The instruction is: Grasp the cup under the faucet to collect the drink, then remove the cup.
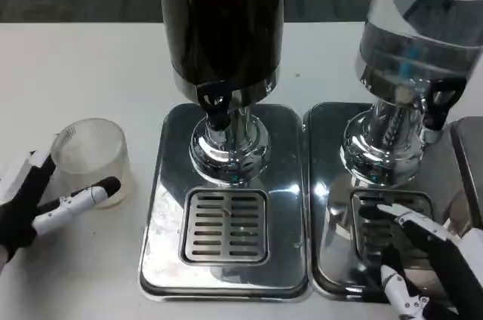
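We look down on a white table point(75, 275) that carries two drink dispensers standing side by side. The dark dispenser point(221, 22) sits near the middle; its black faucet point(215, 107) hangs over a chrome base with a slotted drip grate point(226, 225). The clear dispenser point(419, 29) stands toward the table's right edge, with its own faucet point(440, 101) and drip grate point(389, 222).

The clear plastic cup point(92, 160) stands upright on the table toward its left edge, beside the dark dispenser's base and not under either faucet. It looks empty.

Our left hand point(34, 203) is at the cup, at the table's left edge. One black part lies along the cup's left side and a white finger with a black tip point(94, 193) reaches across its lower front. The fingers seem to touch the wall, but we cannot tell whether the hold is firm.

Our right hand point(430, 263) hovers over the clear dispenser's grate with fingers spread, holding nothing.

We judge the step in hand to be securing the cup. To do it well, we should close the fingers gently, since the thin wall may flex, keep the cup upright, and carry it rightward to set it centred on the grate below the dark faucet.
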You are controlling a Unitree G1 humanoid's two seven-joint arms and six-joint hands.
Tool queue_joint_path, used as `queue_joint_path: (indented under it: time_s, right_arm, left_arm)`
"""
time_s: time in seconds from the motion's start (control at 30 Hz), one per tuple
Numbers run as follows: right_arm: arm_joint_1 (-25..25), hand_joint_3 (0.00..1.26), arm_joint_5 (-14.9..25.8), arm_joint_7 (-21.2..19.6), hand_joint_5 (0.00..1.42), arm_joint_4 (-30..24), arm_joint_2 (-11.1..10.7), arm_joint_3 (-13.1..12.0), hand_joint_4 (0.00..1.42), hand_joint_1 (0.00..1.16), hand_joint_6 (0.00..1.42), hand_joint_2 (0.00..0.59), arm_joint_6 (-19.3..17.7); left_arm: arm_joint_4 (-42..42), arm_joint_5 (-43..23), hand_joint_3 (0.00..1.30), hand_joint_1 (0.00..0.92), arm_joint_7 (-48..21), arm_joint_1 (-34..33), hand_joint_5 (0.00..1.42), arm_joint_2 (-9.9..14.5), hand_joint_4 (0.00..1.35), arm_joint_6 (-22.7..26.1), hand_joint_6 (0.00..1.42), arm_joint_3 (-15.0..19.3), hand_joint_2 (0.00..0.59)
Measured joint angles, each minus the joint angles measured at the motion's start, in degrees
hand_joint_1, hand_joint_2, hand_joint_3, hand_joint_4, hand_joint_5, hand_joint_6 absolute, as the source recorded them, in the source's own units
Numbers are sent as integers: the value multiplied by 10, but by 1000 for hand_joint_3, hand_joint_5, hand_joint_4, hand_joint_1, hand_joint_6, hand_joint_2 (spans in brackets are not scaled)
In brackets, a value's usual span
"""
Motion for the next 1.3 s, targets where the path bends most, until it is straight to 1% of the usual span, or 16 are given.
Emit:
queue_joint_path:
  time_s: [0.1,0.17,0.2,0.3,0.43,0.63,0.73,0.9,1.3]
  right_arm:
    - [0,272,5,0,165,0,1,0,174,481,179,586,0]
    - [0,273,8,0,167,0,1,0,174,479,180,586,0]
    - [0,273,10,0,171,0,1,0,180,457,182,586,0]
    - [0,273,12,0,171,0,2,0,184,449,182,586,0]
    - [0,273,12,0,171,0,2,0,186,444,181,586,0]
    - [0,282,15,0,184,0,2,0,187,432,181,586,1]
    - [0,282,18,0,184,0,2,0,187,430,185,586,1]
    - [0,282,23,0,184,0,2,1,187,429,191,586,1]
    - [4,282,33,1,184,0,2,1,187,442,211,586,3]
  left_arm:
    - [24,15,0,0,25,-13,0,3,0,-6,0,-19,17]
    - [32,23,0,0,37,-15,0,3,0,-9,0,-23,18]
    - [40,27,0,0,48,-18,0,3,0,-12,0,-25,18]
    - [60,35,0,0,88,-31,0,3,0,-18,0,-38,18]
    - [90,39,0,0,121,-42,0,1,0,-36,0,-46,18]
    - [133,31,0,0,160,-58,0,-10,0,-77,0,-49,22]
    - [152,24,0,0,164,-67,0,-13,0,-97,0,-50,24]
    - [190,8,0,0,168,-81,0,-14,0,-147,0,-53,33]
    - [244,-2,0,0,171,-105,0,-14,0,-193,12,-62,46]
